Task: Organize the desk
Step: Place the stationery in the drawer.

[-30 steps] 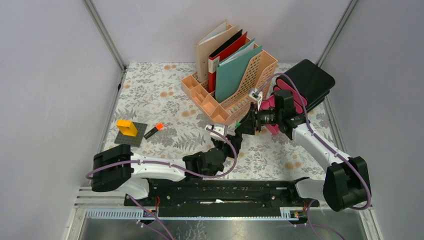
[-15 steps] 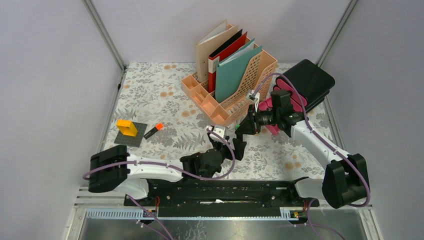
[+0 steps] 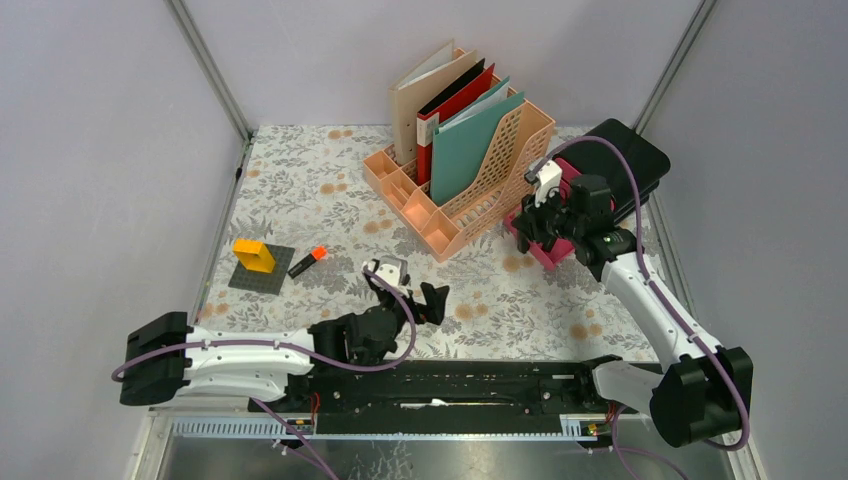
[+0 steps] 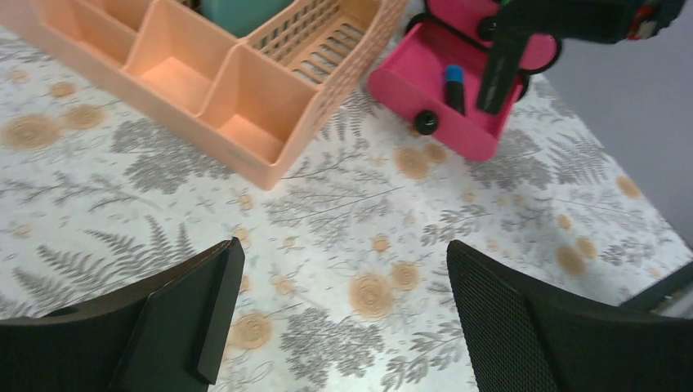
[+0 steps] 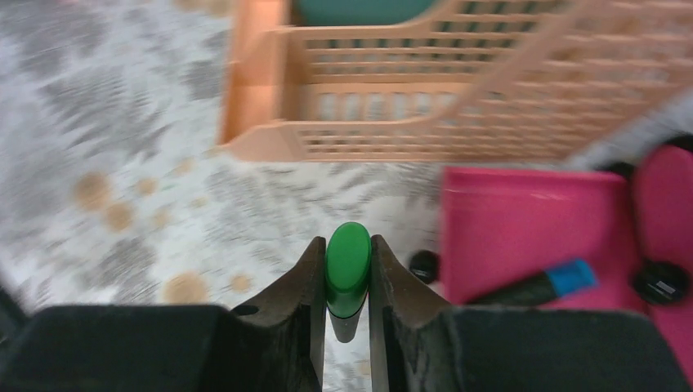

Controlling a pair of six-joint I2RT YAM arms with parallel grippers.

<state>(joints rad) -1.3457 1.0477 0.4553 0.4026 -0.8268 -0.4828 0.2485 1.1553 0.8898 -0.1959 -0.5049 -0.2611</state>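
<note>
The desk (image 3: 300, 190) is a tabletop under a leaf-and-flower cloth. My right gripper (image 3: 522, 224) hangs over the near-left corner of a pink tray (image 3: 548, 252). In the right wrist view it (image 5: 347, 282) is shut on a green-capped marker (image 5: 347, 260), cap pointing toward the wrist camera. A blue-capped marker (image 5: 546, 284) lies in the pink tray (image 5: 523, 229). My left gripper (image 3: 412, 296) sits well above the cloth near the front, left of the tray. Its jaws (image 4: 339, 318) stand wide open with only cloth (image 4: 327, 204) between them.
A peach file rack (image 3: 470, 190) holding folders stands at the back middle, just left of the tray. A black case (image 3: 630, 160) lies behind the tray. At the left are an orange block (image 3: 253, 254) on a dark plate (image 3: 266, 276) and an orange-capped marker (image 3: 308, 261).
The left gripper opened, let go of the green-capped marker and drew back to the near left. The right gripper shut on the marker and carried it right, over the pink tray.
</note>
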